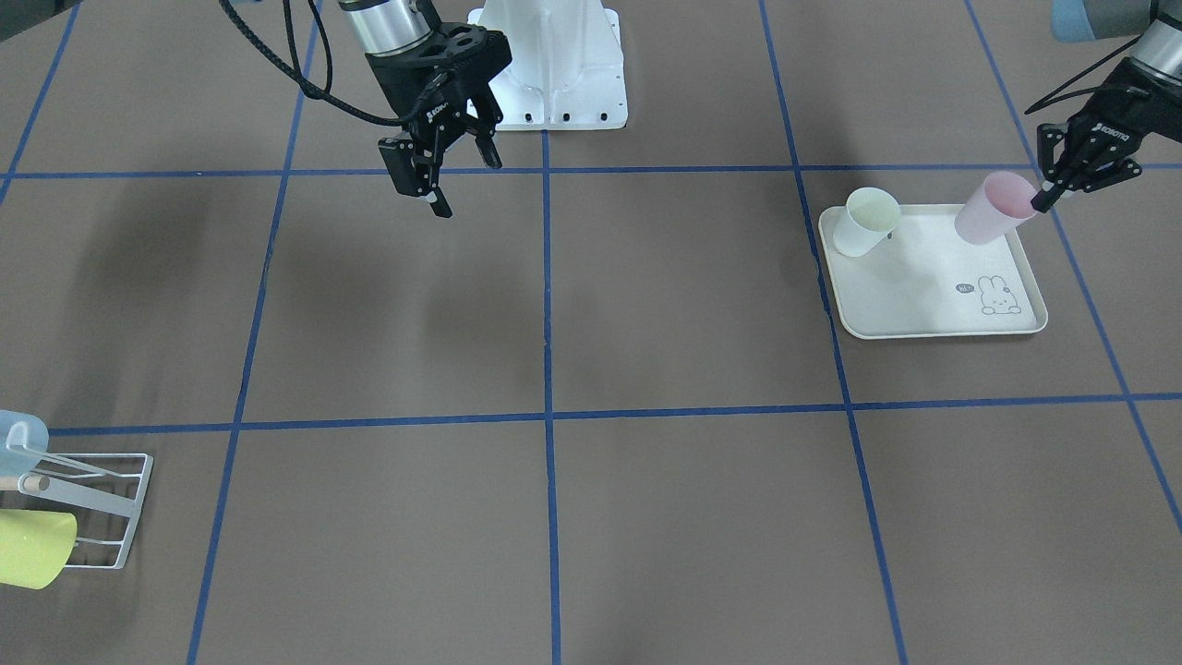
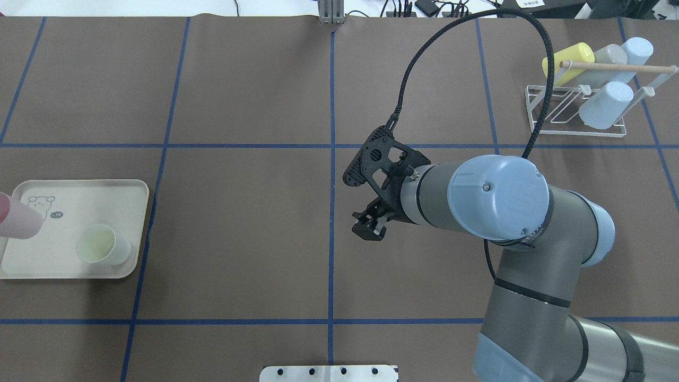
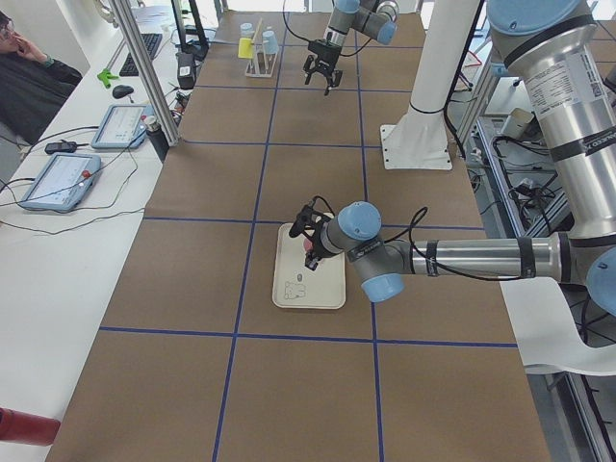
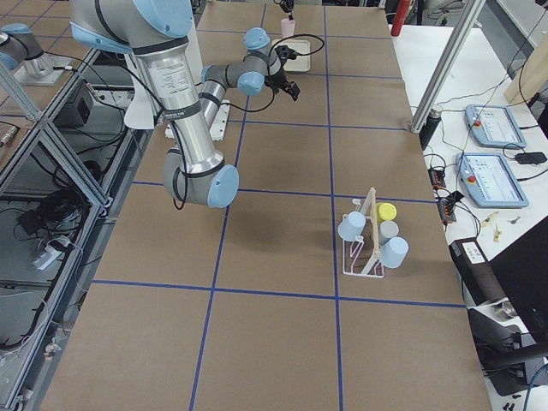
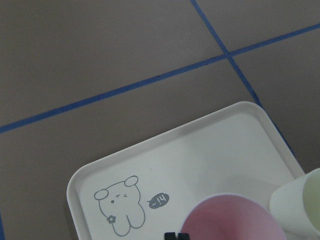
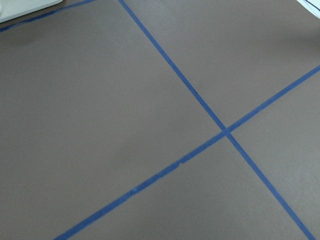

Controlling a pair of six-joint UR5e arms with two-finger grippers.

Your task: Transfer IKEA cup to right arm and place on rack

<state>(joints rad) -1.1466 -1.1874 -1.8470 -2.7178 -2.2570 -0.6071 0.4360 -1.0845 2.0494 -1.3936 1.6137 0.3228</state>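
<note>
I see the pink cup [image 1: 995, 208] tilted above the tray [image 1: 923, 319], over the end that lies away from the right arm. The left gripper [image 1: 1048, 194] pinches its rim. Its base is clear of the tray. The overhead view cuts that gripper off and shows only the cup's smooth, tapered body. My left wrist camera looks into its round mouth, near the printed rabbit [image 5: 119, 205].

A pale green cup [image 1: 866, 222] stands mouth up on the cream, round-cornered tray, apart from the pink one. The right gripper [image 1: 462, 175] hangs well away from the tray over the brown table [image 1: 646, 305], fingers spread and holding nothing.

The rack [image 2: 573, 119] is thin white wire with a wooden rod [image 2: 615, 67]. It sits farthest from the tray and bears a yellow cup [image 2: 567, 61], a grey cup [image 2: 607, 55] and two pale blue cups [image 2: 604, 103].
</note>
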